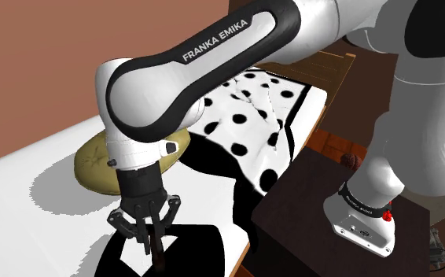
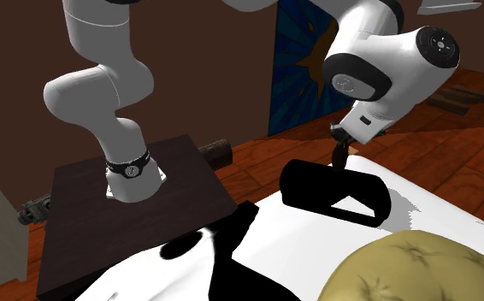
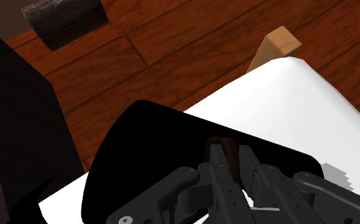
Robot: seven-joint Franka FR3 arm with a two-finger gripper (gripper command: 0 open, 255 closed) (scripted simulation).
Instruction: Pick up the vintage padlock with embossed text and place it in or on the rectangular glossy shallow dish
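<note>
**A:** Where's the padlock now?

**B:** Clamped between the fingers of the hand. It's a small brown piece hanging just over the black dish, near its middle.

**A:** What could spoil it from here?

**B:** Two things, I'd judge. Letting go too high could bounce it off the glossy dish. And the dish sits at the edge of the bed, with wooden floor just beyond the dish, so a downward shove could tip it off.

Black dish; white bed; white blanket with black polka dots; olive-gold cushion; dark brown stand; reddish-brown plank floor; black fingers; brown padlock.
</note>
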